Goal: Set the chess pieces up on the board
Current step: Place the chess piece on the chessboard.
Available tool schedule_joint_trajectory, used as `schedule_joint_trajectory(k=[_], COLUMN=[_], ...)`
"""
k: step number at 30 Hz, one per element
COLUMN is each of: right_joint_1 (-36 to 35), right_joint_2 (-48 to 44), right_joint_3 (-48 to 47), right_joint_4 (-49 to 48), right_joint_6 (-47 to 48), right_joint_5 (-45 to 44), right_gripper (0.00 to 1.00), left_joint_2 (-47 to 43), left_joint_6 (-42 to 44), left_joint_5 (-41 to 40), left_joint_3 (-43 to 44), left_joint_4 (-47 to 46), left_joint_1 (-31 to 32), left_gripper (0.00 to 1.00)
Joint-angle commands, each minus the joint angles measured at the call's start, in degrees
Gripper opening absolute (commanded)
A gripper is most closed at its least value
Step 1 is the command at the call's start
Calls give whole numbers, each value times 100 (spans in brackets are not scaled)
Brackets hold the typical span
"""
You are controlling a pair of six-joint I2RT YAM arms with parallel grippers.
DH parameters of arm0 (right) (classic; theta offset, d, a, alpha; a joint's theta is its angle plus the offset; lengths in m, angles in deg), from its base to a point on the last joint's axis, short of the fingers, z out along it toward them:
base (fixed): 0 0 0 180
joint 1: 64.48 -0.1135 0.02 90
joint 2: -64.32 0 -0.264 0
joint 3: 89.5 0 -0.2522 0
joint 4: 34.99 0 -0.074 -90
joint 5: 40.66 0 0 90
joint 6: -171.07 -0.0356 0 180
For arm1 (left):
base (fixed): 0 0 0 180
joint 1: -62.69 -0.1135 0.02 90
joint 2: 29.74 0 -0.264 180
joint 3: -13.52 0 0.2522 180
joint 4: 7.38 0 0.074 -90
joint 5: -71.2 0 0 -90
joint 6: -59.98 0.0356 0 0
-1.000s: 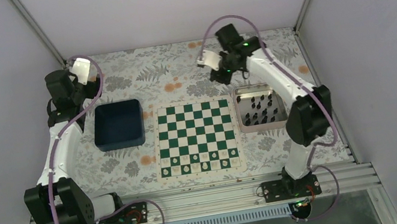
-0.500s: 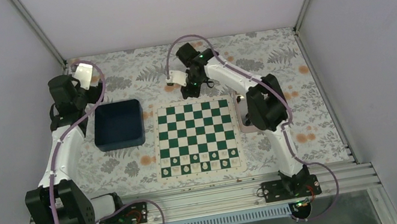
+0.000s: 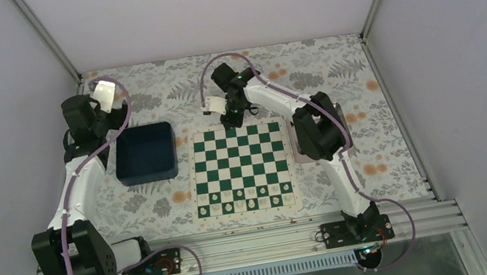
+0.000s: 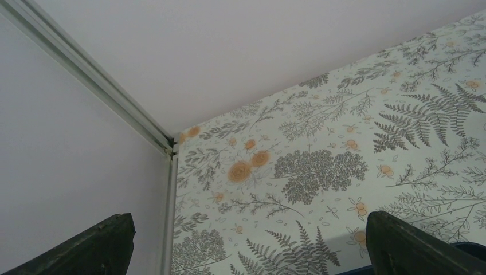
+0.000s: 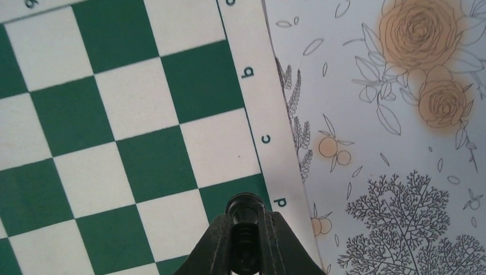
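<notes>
Along the near end of the flat green-and-white chessboard (image 3: 238,161), small cream pieces (image 3: 244,199) stand set; no black piece is on it yet. At its far edge, the right claw (image 5: 245,232) has swung across from the right, pinching a small black chess piece (image 5: 245,205) above the lettered border. Placement appears imminent. Farther left, the left claw (image 4: 249,240) hangs spread wide over the floral counter (image 4: 321,172), holding nothing.
</notes>
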Motion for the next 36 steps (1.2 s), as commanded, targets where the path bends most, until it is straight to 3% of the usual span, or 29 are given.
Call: schedule_joint_trajectory(k=[1, 31, 34, 36], right_joint_1=[-36, 49, 58, 67], right_joint_2=[64, 94, 134, 107], right_joint_3=[190, 613, 616, 627], right_joint_4=[-52, -284, -318, -349], right_joint_6=[-59, -56, -64, -78], right_joint_5=[-161, -89, -126, -122], right_gripper=[5, 5, 11, 25], left_joint_2=[-62, -10, -7, -13], left_joint_6=[-33, -78, -89, -74], left_joint_5=[2, 24, 21, 13], left_joint_3=[-93, -201, -239, -256], left_joint_4=[-143, -196, -217, -224], left_joint_1=[-18, -18, -18, -18], left_gripper=[100, 100, 100, 100])
